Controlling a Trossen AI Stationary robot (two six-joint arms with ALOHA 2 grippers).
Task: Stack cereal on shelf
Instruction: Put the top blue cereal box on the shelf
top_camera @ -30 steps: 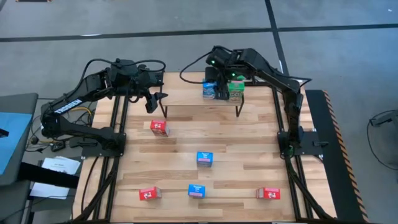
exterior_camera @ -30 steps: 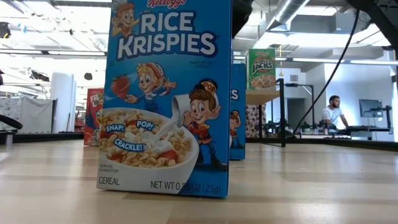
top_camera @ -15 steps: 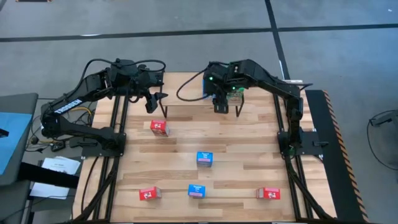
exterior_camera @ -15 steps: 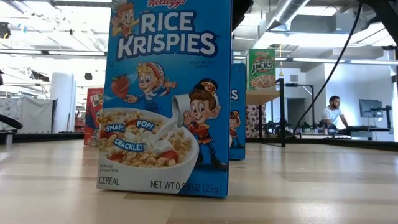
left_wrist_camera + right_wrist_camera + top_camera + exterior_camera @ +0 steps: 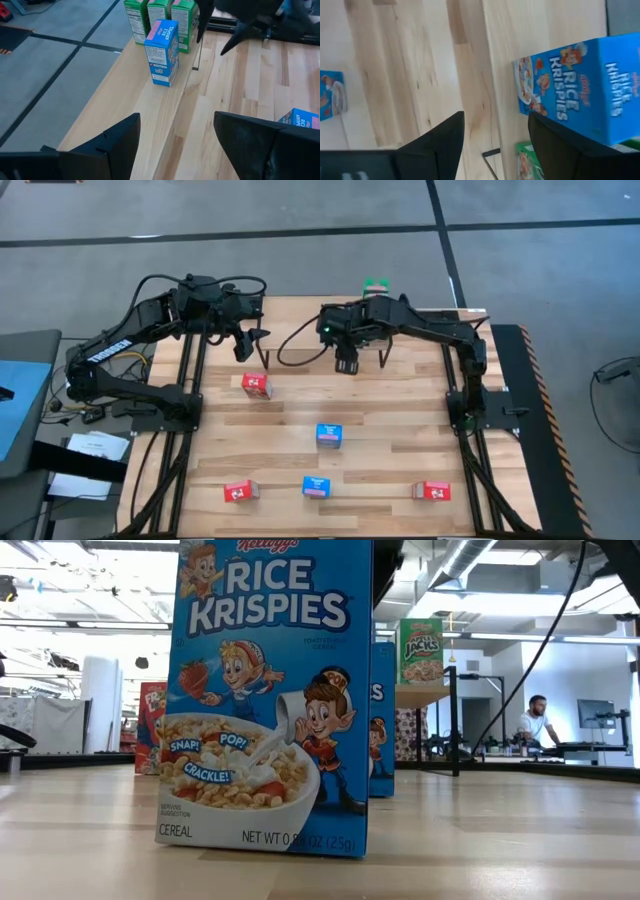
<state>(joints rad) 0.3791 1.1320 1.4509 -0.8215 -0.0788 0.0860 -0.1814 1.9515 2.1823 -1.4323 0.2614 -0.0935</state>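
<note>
High view: your right hand (image 5: 345, 365) hangs empty just in front of the shelf (image 5: 165, 95), five boxes waiting on the bench (image 5: 400, 430).

The nearest loose box, a red one (image 5: 256, 385), lies toward your left arm's side; your left hand (image 5: 245, 345), fingers apart and empty, hovers closer to it than the right. The right hand's fingers stand apart around nothing. Next nearest, a blue box (image 5: 329, 435) stands mid-bench; three more line the front edge. On the shelf, one blue box (image 5: 162, 52) stands to the left of three green boxes (image 5: 160, 20). Nothing blocks either reach.
</note>
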